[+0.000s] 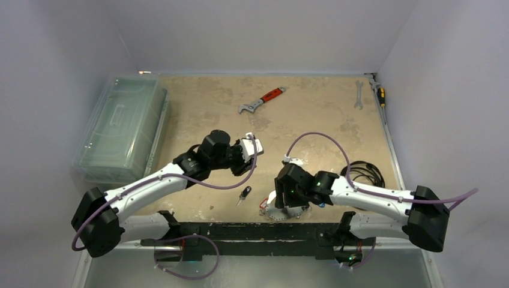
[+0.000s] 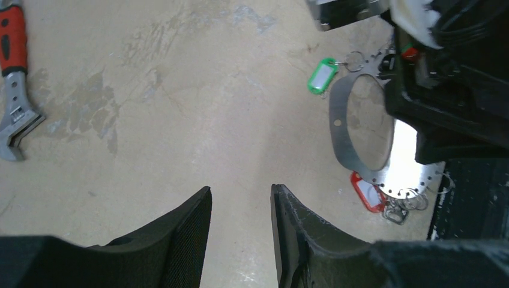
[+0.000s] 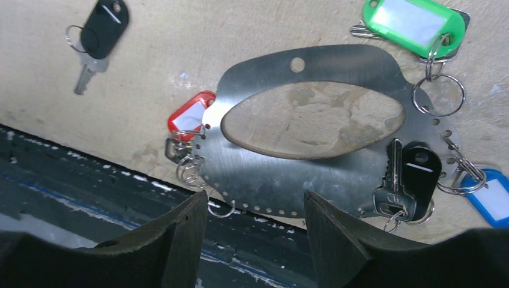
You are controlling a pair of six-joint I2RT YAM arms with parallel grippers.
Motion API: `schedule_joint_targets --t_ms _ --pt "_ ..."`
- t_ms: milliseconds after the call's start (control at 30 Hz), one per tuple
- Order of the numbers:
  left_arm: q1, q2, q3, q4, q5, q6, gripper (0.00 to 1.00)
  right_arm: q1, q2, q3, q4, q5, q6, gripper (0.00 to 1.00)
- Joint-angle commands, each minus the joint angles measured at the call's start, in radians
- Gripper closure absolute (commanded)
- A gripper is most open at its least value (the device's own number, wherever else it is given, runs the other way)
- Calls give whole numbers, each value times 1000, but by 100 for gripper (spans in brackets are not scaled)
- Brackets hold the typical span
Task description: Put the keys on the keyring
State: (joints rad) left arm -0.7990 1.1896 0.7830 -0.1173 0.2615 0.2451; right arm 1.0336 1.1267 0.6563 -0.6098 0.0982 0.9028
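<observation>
While both jaws gape empty, the flat silvery keyring (image 3: 312,180) carries tagged keys (image 3: 414,24).

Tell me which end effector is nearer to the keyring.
Right. The right end effector is directly over the keyring, at its rim. The left end effector is apart from it, farther back and to the left.

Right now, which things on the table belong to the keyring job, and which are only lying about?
For the job:
keyring
loose black key
second black key, at the ring
green tag
red tag
blue tag

Lying about:
red wrench
spanner
clear box
black cable
</observation>
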Motion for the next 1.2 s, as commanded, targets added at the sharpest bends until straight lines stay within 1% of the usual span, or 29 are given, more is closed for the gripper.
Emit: schedule_joint_targets --t_ms 0,33,100,200,300,367,467,533,633,733,833,1000,1067,1133,1167 --pt "-18 -82 -44 24 234 80 60 19 18 34 9 99 32 37" --pt "-26 -100 -63 32 269 99 60 19 20 31 31 85 41 37" --pt "-45 -141 -103 58 301 122 59 19 29 25 93 103 38 38" --pt "-69 -153 -121 51 304 118 59 16 57 26 175 103 -3 38" --pt "-132 -129 -113 13 266 65 59 17 86 40 194 131 -29 38" --pt "-201 -112 -119 14 183 5 59 15 86 36 217 137 -43 38" --pt "-298 -63 -124 30 36 -181 62 3 77 30 242 139 -61 38" --pt "-358 -43 -137 52 -34 -360 64 -16 70 23 253 147 -71 37" --pt "-445 -44 -164 94 -165 -568 65 -58 52 5 270 149 -81 37" --pt "-499 -42 -174 95 -301 -784 66 -115 22 -23 297 131 -88 36" --pt "-534 -14 -178 79 -392 -963 67 -146 -8 -49 326 118 -104 36" --pt "-551 90 -193 155 -424 -1169 69 -150 -6 -66 344 93 -129 36" --pt "-552 115 -197 152 -454 -1246 71 -150 -12 -75 344 87 -132 36" --pt "-553 119 -210 160 -483 -1290 72 -150 -27 -88 351 80 -132 36" --pt "-556 119 -210 159 -497 -1288 72 -150 -36 -96 357 76 -131 36"
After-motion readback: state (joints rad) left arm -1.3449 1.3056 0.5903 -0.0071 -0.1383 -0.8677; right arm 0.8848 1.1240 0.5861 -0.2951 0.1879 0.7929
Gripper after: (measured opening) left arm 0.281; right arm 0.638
